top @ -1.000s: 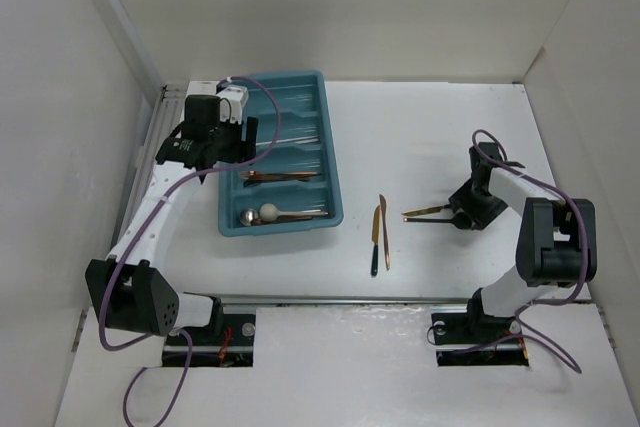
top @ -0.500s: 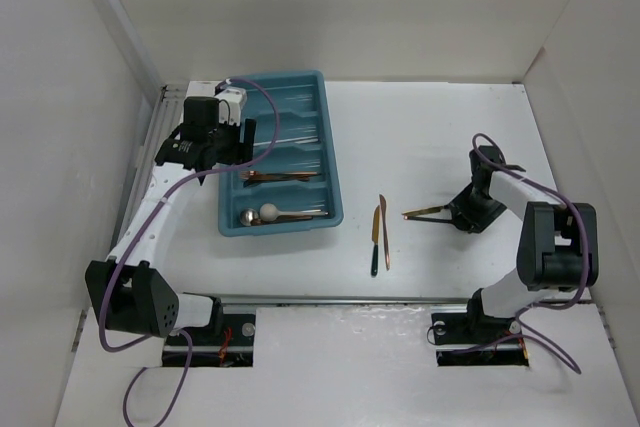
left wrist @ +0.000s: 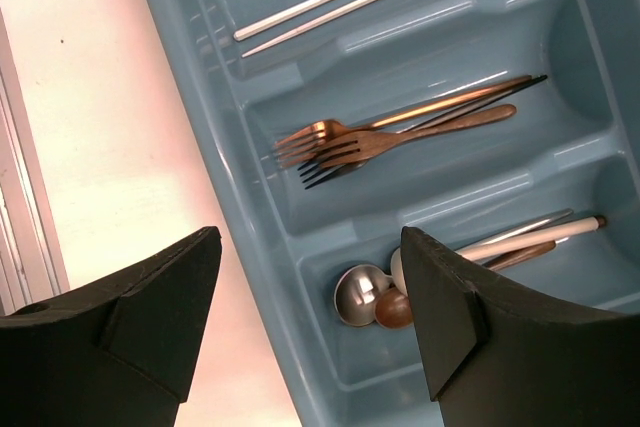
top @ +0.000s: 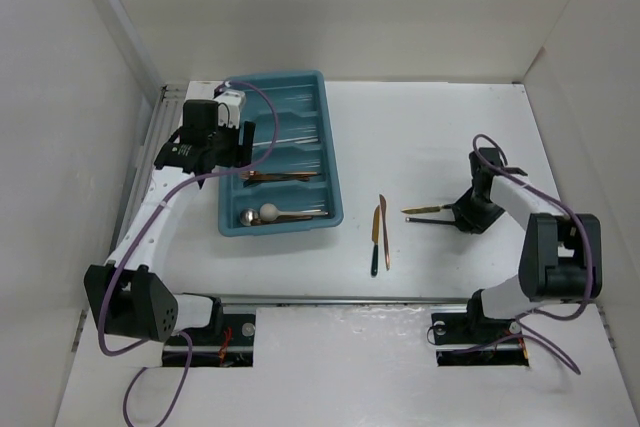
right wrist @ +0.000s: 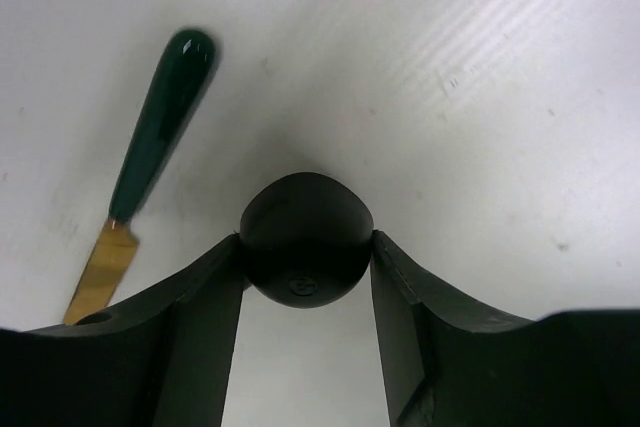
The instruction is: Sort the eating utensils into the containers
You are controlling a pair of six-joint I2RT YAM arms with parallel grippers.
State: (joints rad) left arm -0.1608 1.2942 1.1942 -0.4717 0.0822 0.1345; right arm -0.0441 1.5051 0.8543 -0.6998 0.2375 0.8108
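Snugly, the right pincer (right wrist: pixel 305 269) grips a smooth, rounded black spoon bowl.

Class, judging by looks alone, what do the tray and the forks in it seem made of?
Tray: likely moulded plastic, glossy teal, with rounded ridges and soft highlights. Forks: probably metal with a polished copper finish, given bright reflective streaks; plating cannot be told.

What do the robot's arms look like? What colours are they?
Both arms have white tube-like links joined by chunky black joints. The left arm and right arm each trail a thin purple cable. The left gripper and right gripper end in matte black, wedge-shaped fingers.
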